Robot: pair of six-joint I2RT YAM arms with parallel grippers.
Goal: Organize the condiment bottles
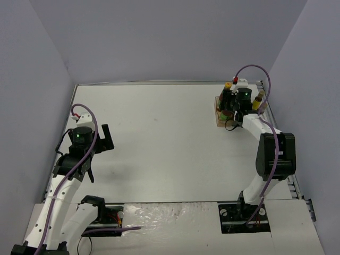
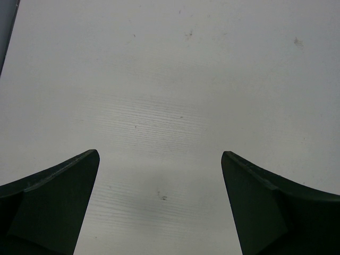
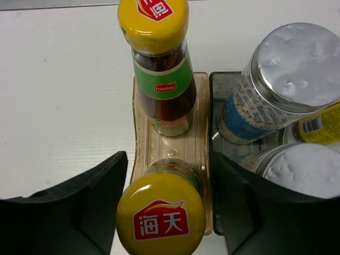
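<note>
Two dark condiment bottles with yellow caps stand in the tray's clear orange compartment (image 3: 199, 143), one far (image 3: 162, 79) and one near (image 3: 161, 215). My right gripper (image 3: 169, 159) straddles the near one, its jaws open with a gap on each side of the bottle's body. In the grey compartment (image 3: 218, 85) to the right stand two silver-topped white-blue cylinders (image 3: 281, 79) (image 3: 305, 170), with a yellow-labelled bottle (image 3: 319, 125) behind them. From above, the tray (image 1: 219, 119) sits at the far right under the right gripper (image 1: 234, 109). My left gripper (image 1: 100, 154) (image 2: 159, 159) hangs wide open over bare table.
The white table (image 1: 164, 138) is walled at the back and both sides. The tray stands close to the right edge. The right arm (image 1: 273, 154) reaches along that edge.
</note>
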